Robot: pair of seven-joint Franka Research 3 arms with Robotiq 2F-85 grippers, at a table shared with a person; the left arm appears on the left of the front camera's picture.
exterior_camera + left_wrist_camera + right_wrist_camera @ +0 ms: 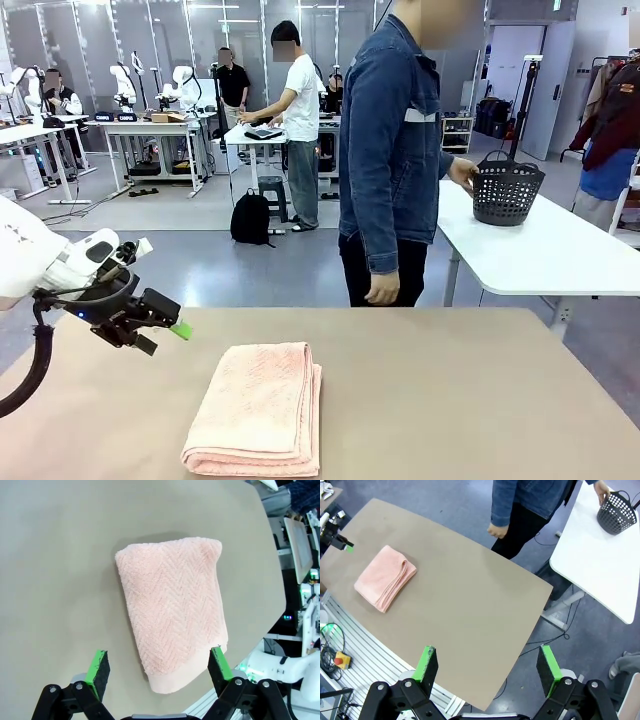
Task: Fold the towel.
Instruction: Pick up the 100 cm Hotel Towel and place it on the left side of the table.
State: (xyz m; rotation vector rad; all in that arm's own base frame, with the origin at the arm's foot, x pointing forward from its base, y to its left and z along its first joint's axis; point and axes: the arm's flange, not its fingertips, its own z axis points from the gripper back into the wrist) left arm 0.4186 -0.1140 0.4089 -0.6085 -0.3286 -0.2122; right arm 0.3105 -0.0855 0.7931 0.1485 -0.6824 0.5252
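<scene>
- The towel (256,408) lies folded into a thick, narrow rectangle on the tan table (480,400), toward the robot's left half — stacked layers show along its right edge in the front view.
- Pale salmon-pink terry with a herringbone weave; a plain hem band (176,676) runs across the end nearest the left wrist camera.
- The left gripper (159,665) hangs to the left of the towel, fingers spread wide, holding nothing.
- The right gripper (489,667) sits high over the table's near edge — also wide open and empty.
- A person in a denim jacket (392,140) stands at the far side, one hand on a dark basket (506,189).
</scene>
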